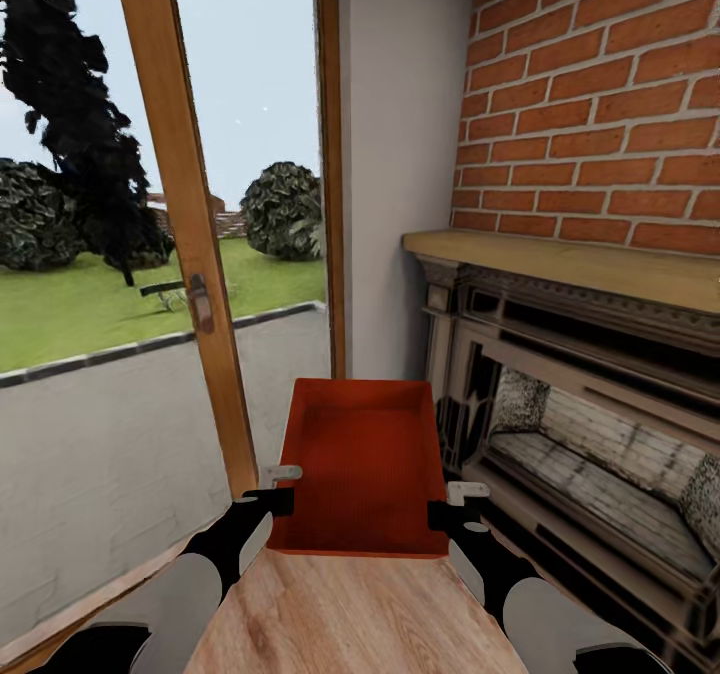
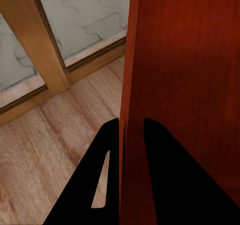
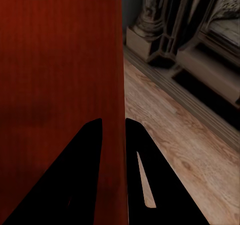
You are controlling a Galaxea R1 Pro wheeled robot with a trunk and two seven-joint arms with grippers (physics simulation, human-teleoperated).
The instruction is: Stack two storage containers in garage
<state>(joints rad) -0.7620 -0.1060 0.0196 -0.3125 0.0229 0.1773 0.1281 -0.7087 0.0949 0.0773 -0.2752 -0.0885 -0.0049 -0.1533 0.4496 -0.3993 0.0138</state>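
One red-orange storage container (image 1: 362, 464) hangs between my two arms above the light wood plank floor (image 1: 350, 614) of the living room, its open top facing up. My left gripper (image 1: 270, 499) is shut on the container's left wall (image 2: 131, 85), one black finger (image 2: 100, 155) on each side of it. At the other side, my right gripper (image 1: 452, 512) is shut on the right wall (image 3: 116, 75) in the same way. The second container is out of view.
A red brick fireplace (image 1: 590, 104) with a wooden mantel (image 1: 560, 264) and dark ornate surround (image 1: 560, 434) stands close on the right. A tall wood-framed glass door (image 1: 190, 254) is ahead on the left, with a white wall strip (image 1: 400, 154) between them.
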